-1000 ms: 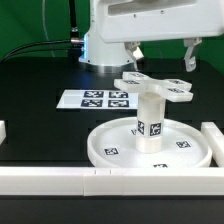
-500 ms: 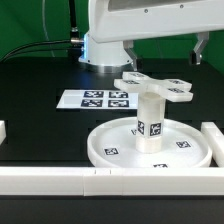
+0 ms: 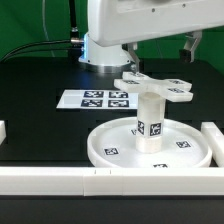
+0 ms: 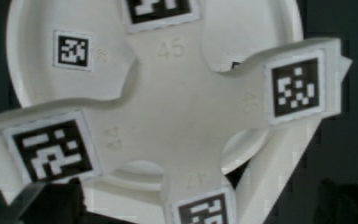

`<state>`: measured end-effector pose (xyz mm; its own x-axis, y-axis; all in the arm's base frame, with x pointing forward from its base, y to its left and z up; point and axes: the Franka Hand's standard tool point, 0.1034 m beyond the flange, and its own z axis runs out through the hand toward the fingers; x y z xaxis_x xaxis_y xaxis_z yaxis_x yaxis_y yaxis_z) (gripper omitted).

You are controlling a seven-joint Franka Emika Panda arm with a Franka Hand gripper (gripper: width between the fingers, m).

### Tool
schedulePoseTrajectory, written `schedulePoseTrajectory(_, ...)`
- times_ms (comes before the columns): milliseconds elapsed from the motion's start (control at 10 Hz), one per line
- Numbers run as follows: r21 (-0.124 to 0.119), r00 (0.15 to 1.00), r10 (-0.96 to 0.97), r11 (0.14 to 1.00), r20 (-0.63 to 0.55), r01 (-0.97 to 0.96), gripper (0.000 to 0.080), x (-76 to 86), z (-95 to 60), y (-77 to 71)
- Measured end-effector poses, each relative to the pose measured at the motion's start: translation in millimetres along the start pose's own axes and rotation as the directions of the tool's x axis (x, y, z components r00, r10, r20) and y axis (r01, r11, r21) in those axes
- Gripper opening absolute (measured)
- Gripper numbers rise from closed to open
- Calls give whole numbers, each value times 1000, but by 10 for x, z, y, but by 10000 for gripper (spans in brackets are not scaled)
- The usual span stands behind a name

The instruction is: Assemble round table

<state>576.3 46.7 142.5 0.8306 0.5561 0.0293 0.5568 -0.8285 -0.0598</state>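
Cross-shaped piece (image 3: 157, 88) lying flat on top of the short thick cylinder (image 3: 149, 120), claw open above.

Cylinder upright in the middle of the large round disc (image 3: 108, 138), near the front of the black table (image 3: 40, 120). Just above, the gripper (image 3: 160, 50), fingers spread wide, holding nothing. Likely next: fixing the cross onto the cylinder. Best to come straight down, pinch across the middle, keep it level and turn gently. No hard push, for fear of tipping the cylinder. All smooth, hard white plastic with small black-and-white square tags. Four flat arms on the cross, a raised rim round the disc. Farther back, the flat marker board (image 3: 95, 99). In front, long white border bars (image 3: 60, 180).
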Motion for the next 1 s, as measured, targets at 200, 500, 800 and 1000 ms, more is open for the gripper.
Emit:
schedulePoseTrajectory(200,-36,978,-206,978,6,206,649,9,37,11)
schedulePoseTrajectory(500,-34,922,-386,922,14,386,649,-13,40,44)
schedulePoseTrajectory(800,-47,806,-591,805,24,592,649,-30,76,50)
schedulePoseTrajectory(1000,-37,744,-667,743,32,668,649,-65,104,39)
